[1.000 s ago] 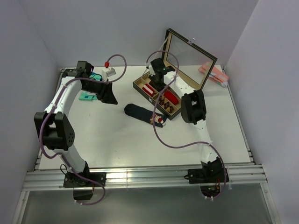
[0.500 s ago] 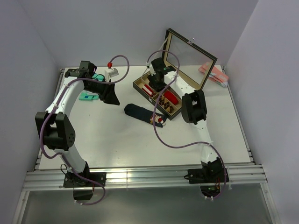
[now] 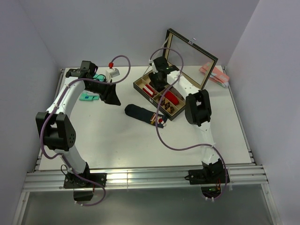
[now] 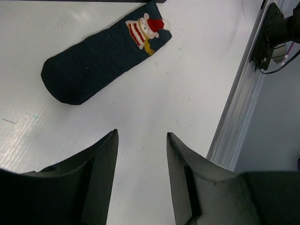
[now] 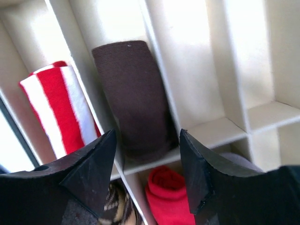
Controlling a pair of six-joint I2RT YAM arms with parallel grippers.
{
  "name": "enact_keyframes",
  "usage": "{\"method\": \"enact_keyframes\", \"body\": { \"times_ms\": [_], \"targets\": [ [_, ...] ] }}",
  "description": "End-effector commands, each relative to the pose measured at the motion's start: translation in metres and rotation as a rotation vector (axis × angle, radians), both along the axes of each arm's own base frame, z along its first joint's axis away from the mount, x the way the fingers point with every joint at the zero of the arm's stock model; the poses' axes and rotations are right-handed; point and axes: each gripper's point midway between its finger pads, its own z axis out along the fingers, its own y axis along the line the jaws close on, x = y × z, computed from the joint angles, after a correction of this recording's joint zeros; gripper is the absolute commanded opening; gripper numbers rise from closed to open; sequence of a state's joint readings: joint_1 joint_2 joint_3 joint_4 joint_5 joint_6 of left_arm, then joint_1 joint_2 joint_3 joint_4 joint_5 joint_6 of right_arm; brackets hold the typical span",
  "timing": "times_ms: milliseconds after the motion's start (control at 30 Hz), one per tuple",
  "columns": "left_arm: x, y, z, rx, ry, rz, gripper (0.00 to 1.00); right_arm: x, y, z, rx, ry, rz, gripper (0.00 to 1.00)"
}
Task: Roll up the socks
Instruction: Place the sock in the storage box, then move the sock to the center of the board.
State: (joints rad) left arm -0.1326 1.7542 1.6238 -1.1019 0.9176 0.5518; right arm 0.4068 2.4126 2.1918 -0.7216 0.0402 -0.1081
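From above, the navy sock [image 3: 140, 113] lies flat on the table [image 3: 117, 140], just beside the box [image 3: 138, 86].

Left wrist: my left tool [image 4: 140, 136] is partly open and empty, with the sock ahead. I'd pinch one end squarely.

Right wrist: my right tool [image 5: 147, 136] is open and empty over the brown sock [image 5: 133, 98], which sits in its compartment.

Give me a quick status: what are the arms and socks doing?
Left fingers open, empty, above table near flat navy sock. Right fingers open, poised over brown sock in box. Nothing blocking.
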Motion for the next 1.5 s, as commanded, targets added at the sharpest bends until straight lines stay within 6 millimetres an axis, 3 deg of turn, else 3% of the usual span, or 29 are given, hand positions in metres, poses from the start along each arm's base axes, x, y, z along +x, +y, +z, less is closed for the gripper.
{"method": "enact_keyframes", "body": {
  "times_ms": [0,267,300,367,433,467,500,533,567,600,633,700,733,767,800,867,933,967,1167,1333,1467],
  "targets": [
    [0.008,-0.003,0.011,-0.012,-0.045,0.007,0.51,0.018,-0.022,0.088,0.051,-0.197,-0.085,0.64],
    [0.014,0.0,0.007,0.01,-0.088,0.052,0.53,0.013,-0.025,0.141,0.122,-0.288,-0.128,0.65],
    [0.015,0.0,0.005,0.013,-0.077,0.075,0.53,0.008,-0.027,0.141,0.123,-0.281,-0.132,0.65],
    [0.024,0.001,0.0,0.017,-0.118,0.105,0.53,0.001,-0.031,0.159,0.148,-0.312,-0.16,0.64],
    [0.035,0.002,-0.004,0.031,-0.128,0.19,0.53,-0.011,-0.035,0.15,0.163,-0.288,-0.194,0.64],
    [0.029,-0.003,-0.013,0.036,-0.123,0.204,0.53,-0.017,-0.039,0.17,0.186,-0.327,-0.211,0.63],
    [0.046,-0.005,-0.009,0.032,-0.174,0.28,0.53,-0.026,-0.043,0.158,0.179,-0.302,-0.232,0.61],
    [0.049,-0.009,-0.011,0.03,-0.189,0.309,0.54,-0.032,-0.046,0.161,0.201,-0.305,-0.267,0.61],
    [0.044,-0.02,-0.018,0.027,-0.193,0.316,0.54,-0.039,-0.049,0.177,0.228,-0.334,-0.282,0.6],
    [0.057,-0.022,-0.017,0.033,-0.242,0.382,0.54,-0.05,-0.053,0.166,0.237,-0.306,-0.317,0.6],
    [0.059,-0.028,-0.019,0.04,-0.264,0.403,0.55,-0.056,-0.056,0.167,0.247,-0.309,-0.335,0.6],
    [0.052,-0.054,-0.031,0.064,-0.296,0.384,0.56,-0.076,-0.063,0.167,0.274,-0.306,-0.374,0.59],
    [0.056,-0.055,-0.045,0.131,-0.32,0.415,0.56,-0.082,-0.066,0.168,0.279,-0.31,-0.387,0.59],
    [0.045,-0.077,-0.052,0.153,-0.34,0.369,0.56,-0.092,-0.069,0.156,0.275,-0.288,-0.394,0.59],
    [0.043,-0.085,-0.057,0.167,-0.352,0.364,0.57,-0.1,-0.072,0.166,0.299,-0.307,-0.399,0.59],
    [0.038,-0.107,-0.071,0.197,-0.356,0.344,0.58,-0.11,-0.075,0.167,0.321,-0.311,-0.423,0.59],
    [0.041,-0.12,-0.082,0.214,-0.35,0.348,0.58,-0.125,-0.08,0.165,0.337,-0.31,-0.436,0.59],
    [0.038,-0.128,-0.086,0.223,-0.353,0.337,0.57,-0.132,-0.082,0.155,0.33,-0.294,-0.441,0.58],
    [0.054,-0.146,-0.114,0.265,-0.341,0.393,0.55,-0.156,-0.092,0.16,0.359,-0.321,-0.454,0.58],
    [0.075,-0.145,-0.133,0.316,-0.354,0.47,0.56,-0.169,-0.094,0.158,0.379,-0.322,-0.454,0.58],
    [0.069,-0.141,-0.163,0.401,-0.308,0.435,0.55,-0.175,-0.096,0.153,0.37,-0.31,-0.455,0.57]
  ]
}}
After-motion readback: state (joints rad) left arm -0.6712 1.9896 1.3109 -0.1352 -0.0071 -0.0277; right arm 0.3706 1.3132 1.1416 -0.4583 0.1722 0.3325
